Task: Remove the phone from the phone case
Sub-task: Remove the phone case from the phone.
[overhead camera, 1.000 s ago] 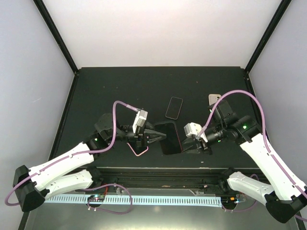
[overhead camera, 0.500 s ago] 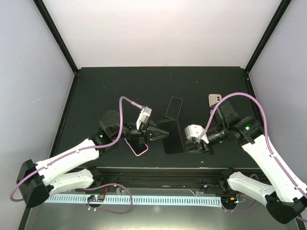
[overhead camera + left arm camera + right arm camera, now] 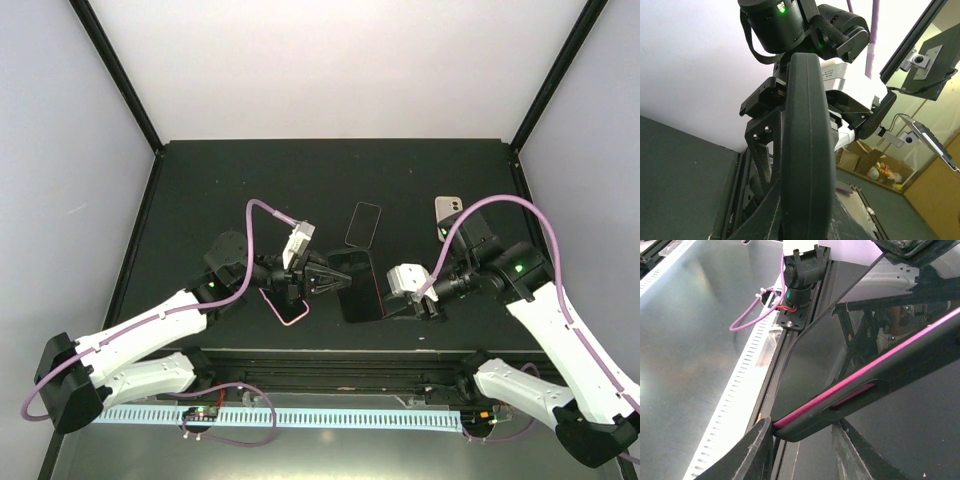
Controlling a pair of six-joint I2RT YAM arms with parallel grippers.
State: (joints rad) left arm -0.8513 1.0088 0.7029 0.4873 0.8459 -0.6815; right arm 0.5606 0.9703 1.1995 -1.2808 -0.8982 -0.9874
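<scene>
Centrally, cased phone (image 3: 358,288) clamped in left pincer (image 3: 338,281); right pincer (image 3: 386,300) straddles edge, grip unclear.

Table (image 3: 250,180): black, bears three spare phones.
Pink phone (image 3: 286,306): flat, front left.
Dark phone (image 3: 363,224): flat, mid-table.
Pale phone (image 3: 446,210): right side.
Slotted rail (image 3: 300,415): before the table.

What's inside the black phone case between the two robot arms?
A phone sits inside the black phone case: its dark shiny screen faces up, and a pink edge shows along the rim and through a slot. Its back is hidden by the case.
</scene>
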